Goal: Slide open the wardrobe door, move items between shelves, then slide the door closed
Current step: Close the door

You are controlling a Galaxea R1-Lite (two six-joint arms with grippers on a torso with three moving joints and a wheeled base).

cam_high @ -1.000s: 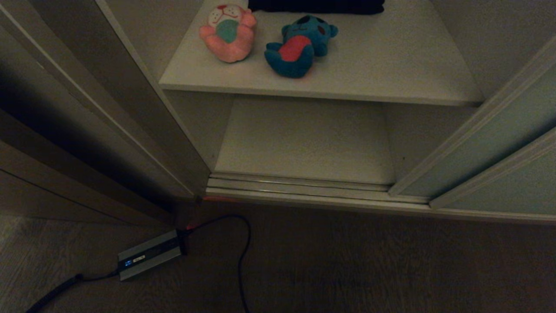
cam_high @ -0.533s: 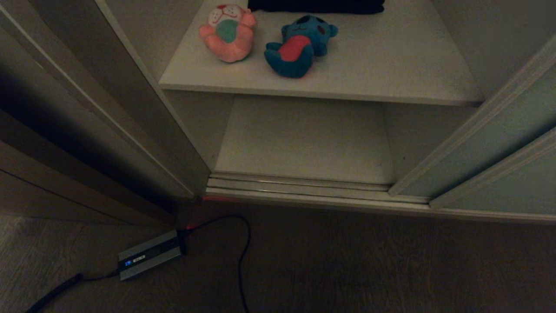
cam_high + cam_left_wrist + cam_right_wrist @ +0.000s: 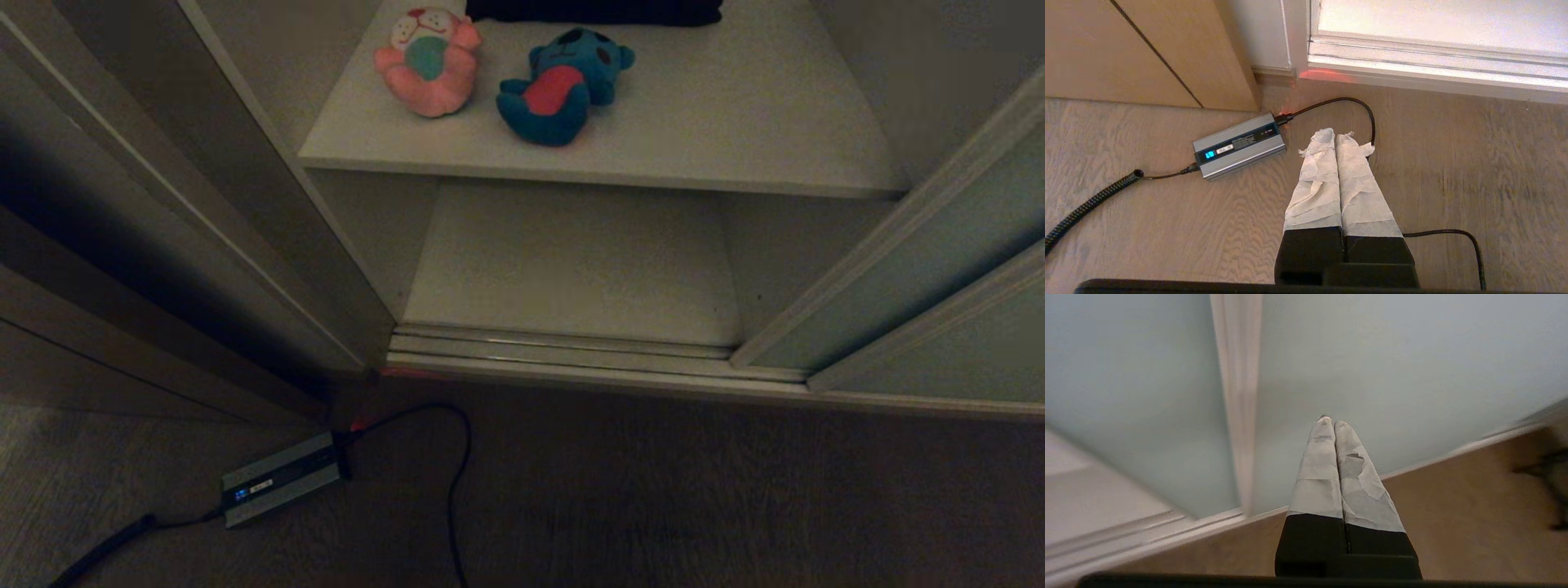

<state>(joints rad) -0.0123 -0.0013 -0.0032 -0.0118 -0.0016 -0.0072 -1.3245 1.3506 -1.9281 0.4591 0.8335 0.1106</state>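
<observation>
With the pale grey-green sliding wardrobe door (image 3: 922, 269) pushed to the right, the small teal plush toy with a red belly (image 3: 563, 86) lies near the upper off-white shelf's (image 3: 735, 139) front edge, head toward the back, just beside the pink plush toy (image 3: 430, 61). A dark folded cloth (image 3: 596, 11) lies behind them. Bare board fills the shelf's right half, and the lower shelf (image 3: 571, 261) is open. The right gripper (image 3: 1334, 422), pressed shut and empty, points at the door panel; the left gripper (image 3: 1336, 134), also shut and empty, hangs over the wooden floor (image 3: 1453, 163) near a grey power adapter (image 3: 1239, 145).

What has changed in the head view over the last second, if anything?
Nothing visibly changed. The pink plush toy and the teal plush toy lie where they were on the upper shelf, the lower shelf is bare, and the sliding wardrobe door stays open. Neither gripper enters the head view.
</observation>
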